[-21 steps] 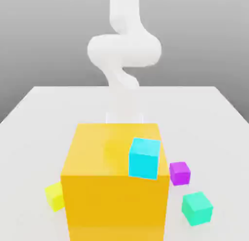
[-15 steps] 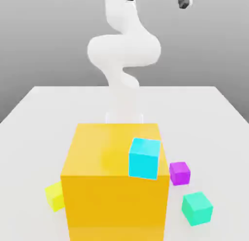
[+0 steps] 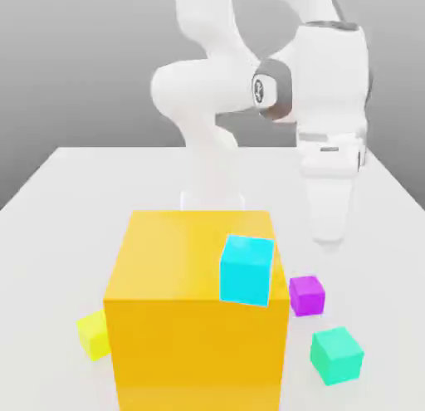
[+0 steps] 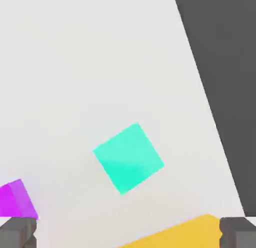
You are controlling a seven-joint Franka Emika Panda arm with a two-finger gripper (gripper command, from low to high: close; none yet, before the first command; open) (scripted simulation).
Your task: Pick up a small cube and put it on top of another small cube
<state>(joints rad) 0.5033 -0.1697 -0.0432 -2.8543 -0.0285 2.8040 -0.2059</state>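
Purple cube [image 3: 307,296] rests on the bench [image 3: 50,260] just beside the orange block [image 3: 195,351], on the side toward the exterior view's right, and nothing holds it. The jaws stand spread wide with nothing between them, presumably so they can come down around a cube without knocking it. The arm [image 3: 332,94] carries them high over the bench on that same side of the block, a height that likely keeps them clear of its top while they line up. Below, the mint-green cube [image 4: 128,158] lies apart from the block; it is probably the base for stacking, its flat upper face being open, though which cube is meant I cannot tell. The cyan cube [image 3: 246,270] appears perched at the block's near edge, where a careless sweep could tip it. Across the block sits the yellow cube [image 3: 95,335], seemingly uninvolved.
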